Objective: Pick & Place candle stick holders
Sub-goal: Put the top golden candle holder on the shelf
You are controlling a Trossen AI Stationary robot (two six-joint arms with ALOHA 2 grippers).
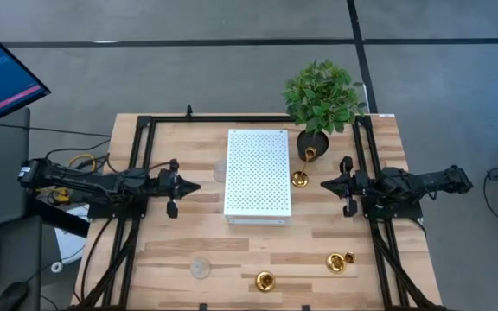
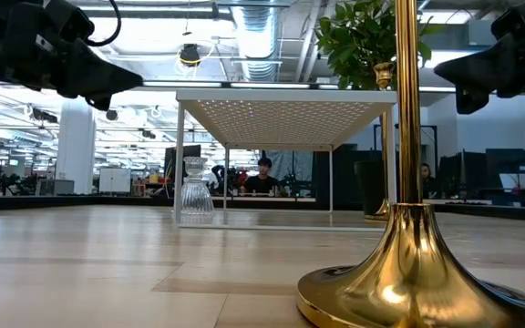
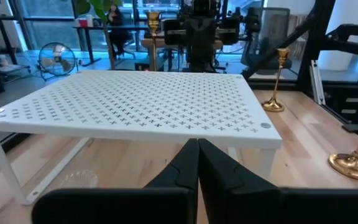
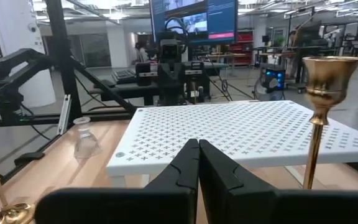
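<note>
Three gold candle stick holders stand upright on their round bases on the wooden table. A tall one [image 1: 301, 177] is between the white perforated box [image 1: 258, 173] and the plant, and two are near the front edge [image 1: 265, 280] [image 1: 340, 261]. One clear glass holder [image 1: 201, 268] stands at the front left, and another [image 1: 220, 168] at the box's left side. My left gripper [image 1: 193, 185] is shut and empty, left of the box. My right gripper [image 1: 325, 183] is shut and empty, right of the box beside the tall holder [image 4: 325, 93].
The white box stands on thin legs mid-table, with open space beneath it [image 2: 281, 164]. A black-potted green plant [image 1: 322, 99] stands at the far right. Black rails [image 1: 141, 164] run along both table sides. People sit in the room beyond [image 2: 262, 178].
</note>
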